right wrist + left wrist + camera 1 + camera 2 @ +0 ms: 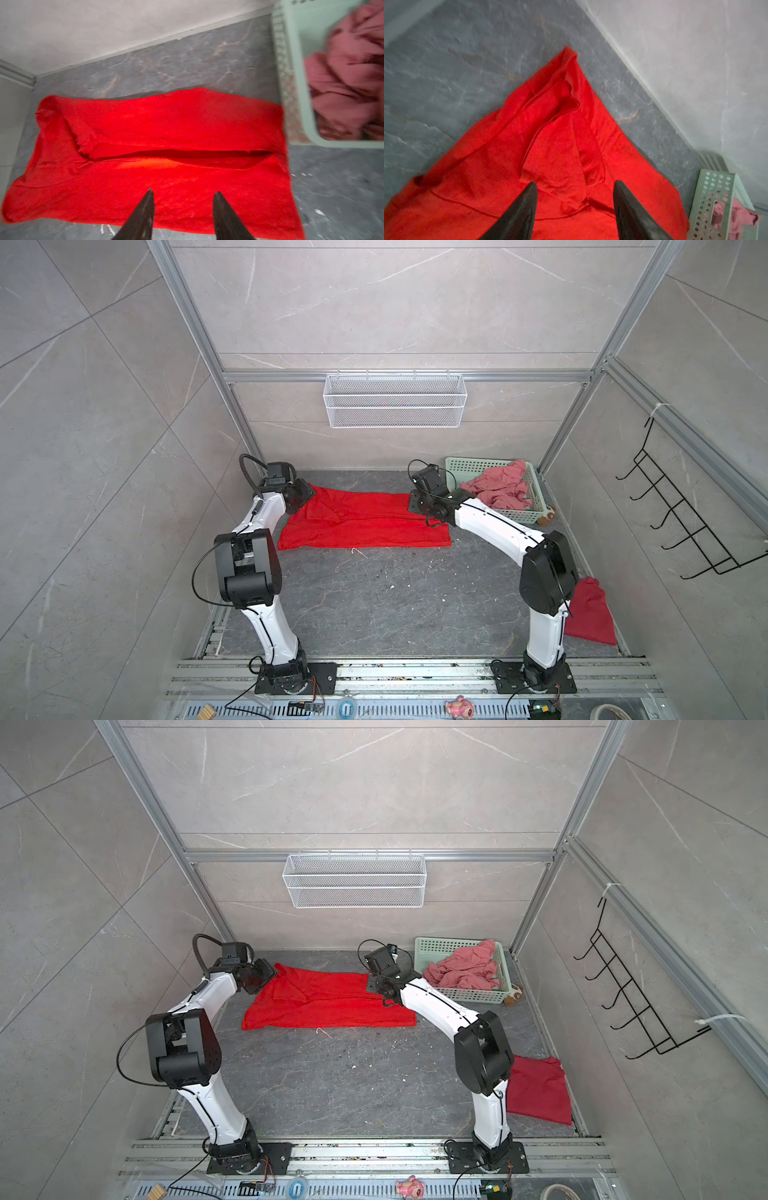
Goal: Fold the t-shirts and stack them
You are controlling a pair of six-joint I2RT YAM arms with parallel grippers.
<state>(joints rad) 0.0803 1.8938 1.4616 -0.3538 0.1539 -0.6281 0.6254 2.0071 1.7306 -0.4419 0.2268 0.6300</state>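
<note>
Mid-fold on the bright red t-shirt (361,526), flat at the back of the table (374,605), far long edge lying doubled toward the middle. Left gripper (575,182) and right gripper (184,191) both spread, empty, over its two ends. Probably calls next for pinching the near edge and carrying it over. Just beside the right end, tight for that arm: mint-green basket (457,466) of salmon-pink shirts (498,489). Well apart, by the right base: crimson shirt (590,614).

This is a robotics lab test cell, since an aluminium-profile frame (291,376) lined with grey marble-look panels (374,302) boxes in a dark tabletop (395,605), with a left arm (270,630) and right arm (494,522) bolted to a slotted rail (415,673) along the near edge.
</note>
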